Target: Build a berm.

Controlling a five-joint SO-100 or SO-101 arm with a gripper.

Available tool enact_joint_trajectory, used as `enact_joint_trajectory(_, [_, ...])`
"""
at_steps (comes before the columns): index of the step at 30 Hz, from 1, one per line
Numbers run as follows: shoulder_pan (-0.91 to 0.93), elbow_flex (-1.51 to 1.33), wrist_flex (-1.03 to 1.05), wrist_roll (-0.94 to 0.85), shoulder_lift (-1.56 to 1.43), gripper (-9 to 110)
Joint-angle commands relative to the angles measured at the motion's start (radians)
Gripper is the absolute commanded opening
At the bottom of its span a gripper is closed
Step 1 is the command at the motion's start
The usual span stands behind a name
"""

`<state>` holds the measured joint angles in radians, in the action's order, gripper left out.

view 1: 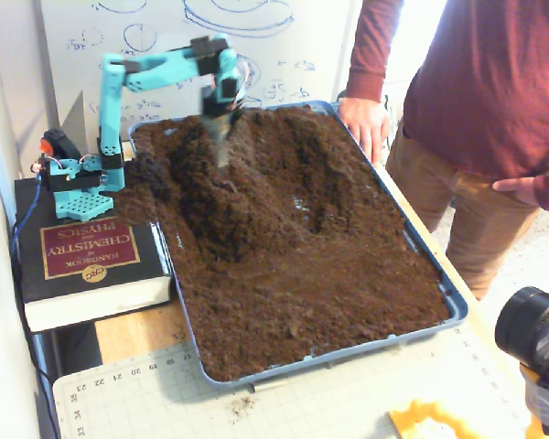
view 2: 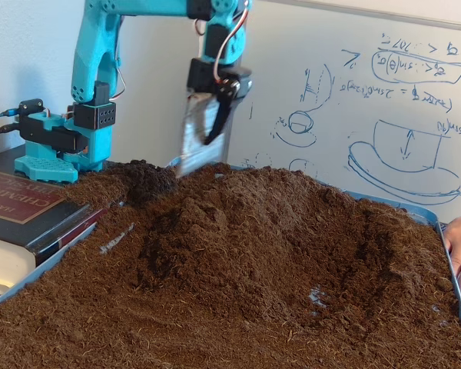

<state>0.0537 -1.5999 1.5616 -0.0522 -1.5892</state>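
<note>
While the blue plastic tray [view 1: 453, 306] of loose dark brown soil filled most of the table, the berm [view 1: 221, 197] ran as a raised ridge along its left half in the high view. The turquoise arm's gripper [view 2: 198, 146] hung above the ridge's far end, clear of the soil, its silver scoop blade pointing down (jaw state: cannot tell). Risk, as judged: a steep plunge could collapse the crest. Only the low view showed the ridge's height; both views showed the person's hand [view 1: 364, 123] on the tray rim.

A whiteboard [view 2: 369, 108] with blue sketches stands behind the table, beside a plain pale wall [view 2: 31, 54].
</note>
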Motion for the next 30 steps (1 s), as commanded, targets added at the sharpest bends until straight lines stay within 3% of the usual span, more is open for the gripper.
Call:
enact_joint_trajectory(1, [-0.008,-0.265,-0.152,-0.026,-0.288,0])
enact_joint_trajectory(6, [-0.014,-0.623,-0.410,-0.028,-0.477,0])
enact_joint_trajectory(14, [-0.041,-0.919,-0.670,-0.101,-0.420,0])
enact_joint_trajectory(20, [-0.043,-0.908,-0.778,-0.187,-0.230,1])
enact_joint_trajectory(30, [-0.040,-0.611,-0.963,-0.178,0.057,0])
